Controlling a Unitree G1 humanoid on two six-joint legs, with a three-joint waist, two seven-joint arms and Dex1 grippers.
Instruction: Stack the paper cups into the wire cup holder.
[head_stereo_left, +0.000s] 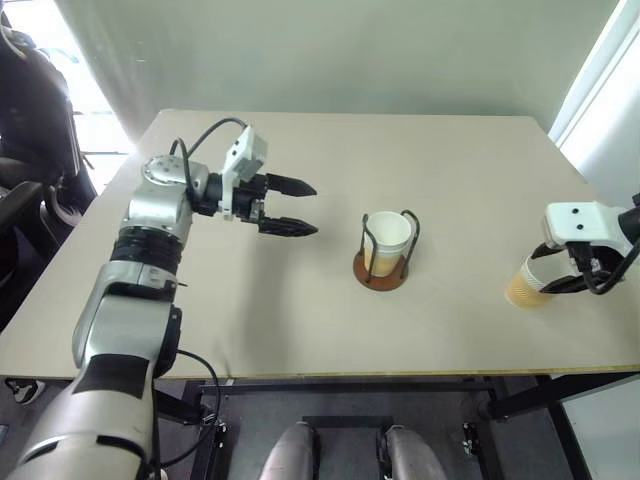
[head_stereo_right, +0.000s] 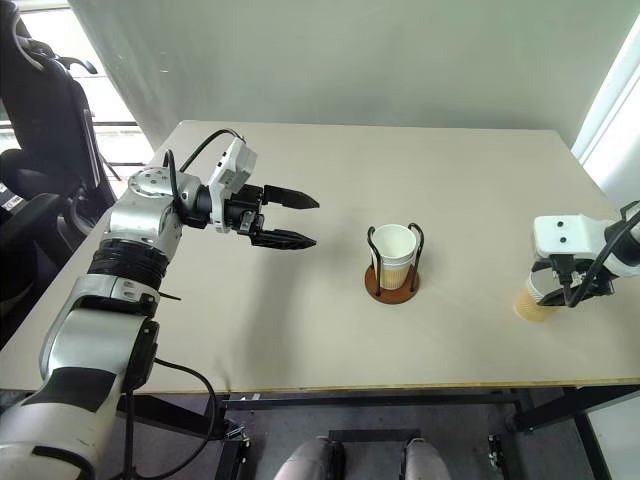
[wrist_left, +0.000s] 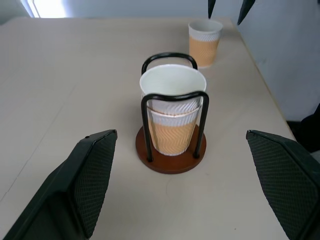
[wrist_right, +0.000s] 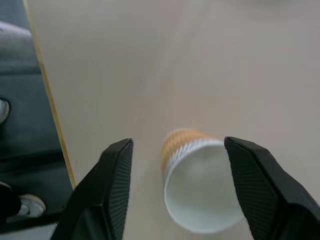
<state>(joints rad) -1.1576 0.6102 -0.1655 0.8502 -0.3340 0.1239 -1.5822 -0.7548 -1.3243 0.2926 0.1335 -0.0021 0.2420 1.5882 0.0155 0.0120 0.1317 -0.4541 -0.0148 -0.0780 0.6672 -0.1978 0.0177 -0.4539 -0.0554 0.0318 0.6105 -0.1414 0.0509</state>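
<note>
Tan paper cups (head_stereo_left: 386, 243) already sit nested in the wire holder (head_stereo_left: 381, 270) mid-table, while the right gripper (wrist_right: 177, 187), fingers apart, hangs over the last cup (head_stereo_left: 527, 284) near the right edge, needing to close on it; the left gripper (head_stereo_left: 290, 207) hovers spread wide.

A pale beige table (head_stereo_left: 330, 190) with a thin yellowish front edge stands on a dark metal frame (head_stereo_left: 380, 385). Its far edge lies close to a plain grey-green wall (head_stereo_left: 340, 50). Bright daylight comes in from a window (head_stereo_left: 60, 50) past the far left corner and washes over that corner. Beside the left edge stands a black chair (head_stereo_right: 40, 130). Past the far right corner runs a white panel (head_stereo_left: 605, 90). The floor (head_stereo_left: 250, 430) under the front edge is dark grey.
</note>
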